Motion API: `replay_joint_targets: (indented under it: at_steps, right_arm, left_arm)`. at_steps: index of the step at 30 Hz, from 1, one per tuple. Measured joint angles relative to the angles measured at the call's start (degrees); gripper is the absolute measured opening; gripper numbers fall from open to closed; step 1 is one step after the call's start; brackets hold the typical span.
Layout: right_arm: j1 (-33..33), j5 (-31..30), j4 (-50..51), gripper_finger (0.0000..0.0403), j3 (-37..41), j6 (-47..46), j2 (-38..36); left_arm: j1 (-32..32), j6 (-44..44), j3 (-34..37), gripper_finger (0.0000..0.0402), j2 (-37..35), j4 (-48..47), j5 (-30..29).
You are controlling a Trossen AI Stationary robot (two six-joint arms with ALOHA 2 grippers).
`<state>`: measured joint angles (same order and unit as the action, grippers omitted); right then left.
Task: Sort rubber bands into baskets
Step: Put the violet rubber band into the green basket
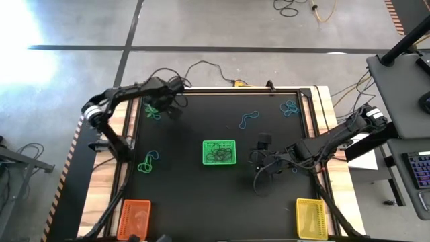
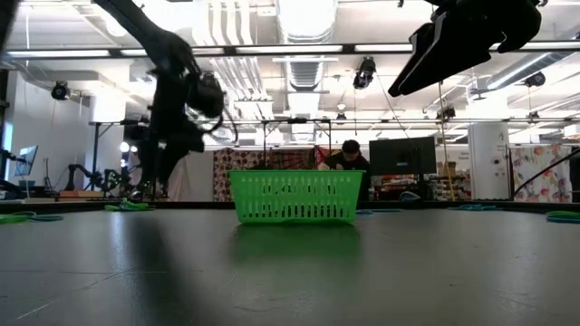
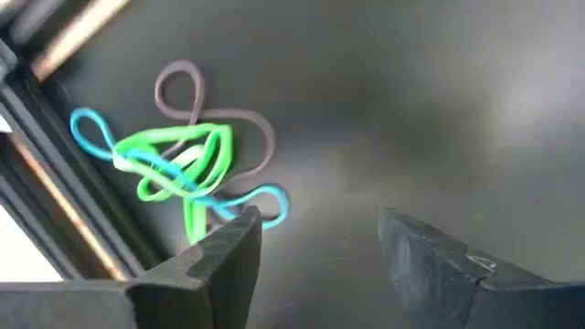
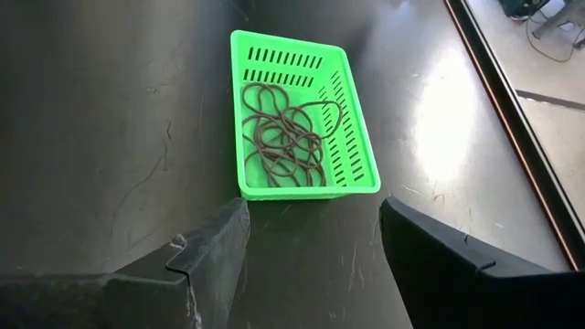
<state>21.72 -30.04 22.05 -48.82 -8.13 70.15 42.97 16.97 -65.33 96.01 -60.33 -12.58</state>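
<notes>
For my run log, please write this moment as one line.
left gripper: open, over rubber band clump at far-left mat | right gripper: open, empty, beside green basket | brown bands in basket

No lettering, brand mark, number or sign can be read anywhere in these views. The green basket (image 4: pixel 297 128), the orange basket (image 1: pixel 135 218) and the yellow basket (image 1: pixel 311 218) carry bare mesh walls, and the dark surface (image 1: pixel 201 195) shows no printing (the screens and hangings in the room behind are too far off to make out).
</notes>
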Motion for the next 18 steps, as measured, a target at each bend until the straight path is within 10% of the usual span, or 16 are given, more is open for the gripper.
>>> replay_joint_targets:
  at_steps: [18]
  right_arm:
    - [0.01, 0.28, 2.22, 0.0237, 0.0, -2.8, 0.0]
  left_arm:
    - [11.81, -10.35, -22.37, 0.0158, 20.77, -10.2, -2.61]
